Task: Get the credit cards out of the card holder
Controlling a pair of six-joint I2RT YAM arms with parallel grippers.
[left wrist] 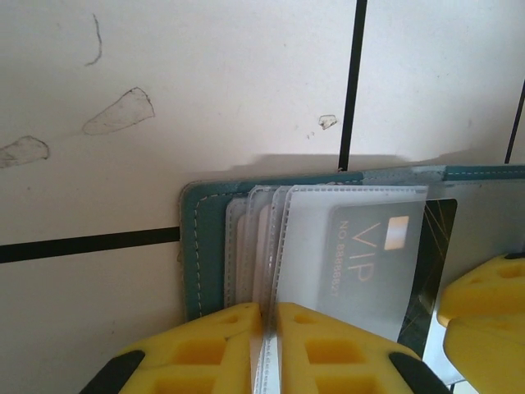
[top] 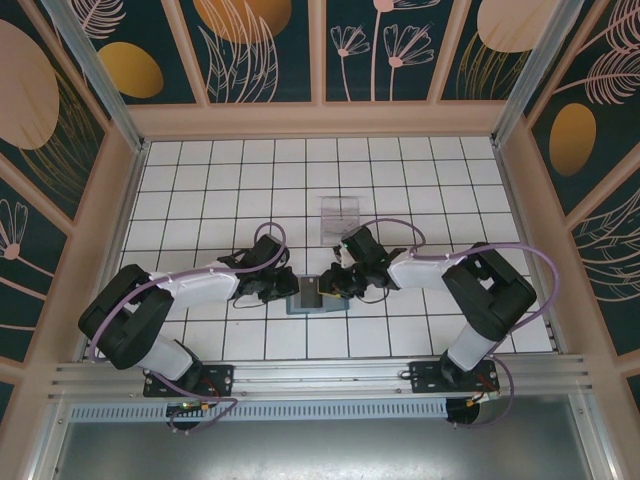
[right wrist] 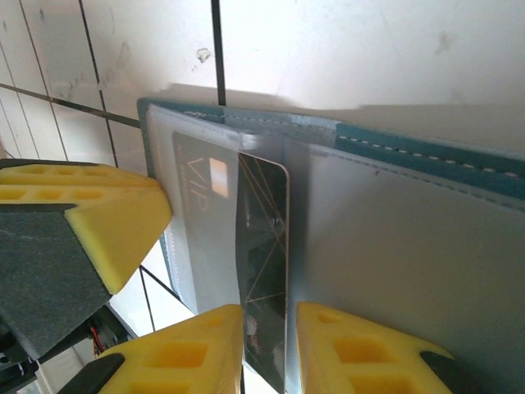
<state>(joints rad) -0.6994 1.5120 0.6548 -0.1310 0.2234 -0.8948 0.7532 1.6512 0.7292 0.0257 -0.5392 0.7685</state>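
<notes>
Tiles of the white table (top: pixel 220 180) run under both arms in the overhead view. There the left gripper (top: pixel 283 290) reaches in from the left to the teal card holder (top: pixel 312 300), which lies open on the near middle of the table between the two grippers. That view is too small to read the jaws. The left wrist camera settles it for that side: the left gripper (left wrist: pixel 267 357) has its yellow fingers (left wrist: pixel 205 357) pressed together on the near edge of the clear sleeves (left wrist: pixel 271 238) fanning from the card holder (left wrist: pixel 194 263). In the top sleeve sits a grey VIP card (left wrist: pixel 369 263). Just right of it is a strip of a dark card (left wrist: pixel 439 271) with thin gold lines, and a yellow finger of the other arm shows at the frame's right edge. The right wrist camera adds what that view hides. The dark card (right wrist: pixel 262 246) sticks partway out toward the lens, and the right gripper (right wrist: pixel 269 357) is closing on its near end, one finger to each side. The VIP card (right wrist: pixel 201 205) lies flat in its sleeve to the left. From overhead the right gripper (top: pixel 330 283) meets the holder from the right, and a clear plastic tray (top: pixel 340 213) stands apart behind it.
</notes>
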